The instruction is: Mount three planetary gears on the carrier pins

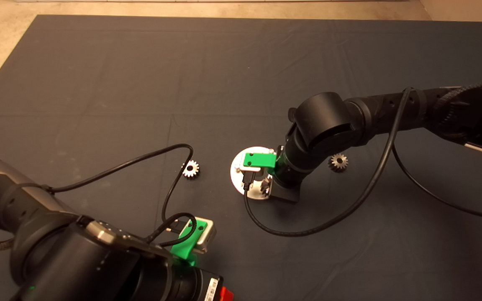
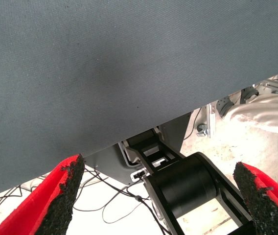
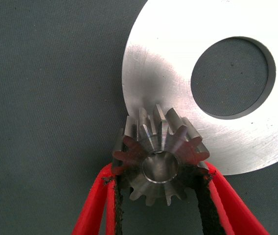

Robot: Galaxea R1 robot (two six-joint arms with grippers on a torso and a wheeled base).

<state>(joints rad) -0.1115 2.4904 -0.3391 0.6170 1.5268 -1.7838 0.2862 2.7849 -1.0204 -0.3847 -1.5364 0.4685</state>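
Right gripper (image 3: 161,196) pinches one gear (image 3: 159,159) by its teeth at the edge of the carrier disc (image 3: 178,54); seating on a pin not confirmed (pin hidden). Two gears lie loose on the mat (image 1: 98,83), one (image 1: 191,169) left of the disc, one (image 1: 338,162) right. Right arm reaches over the disc, wrist pointing down; left gripper (image 2: 158,196) waits at the near left, fingers wide apart, empty.

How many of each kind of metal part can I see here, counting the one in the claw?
Gears: 3, one left of the disc, one right of it, one held in the right claw
Round disc with a central hole: 1
Total: 4
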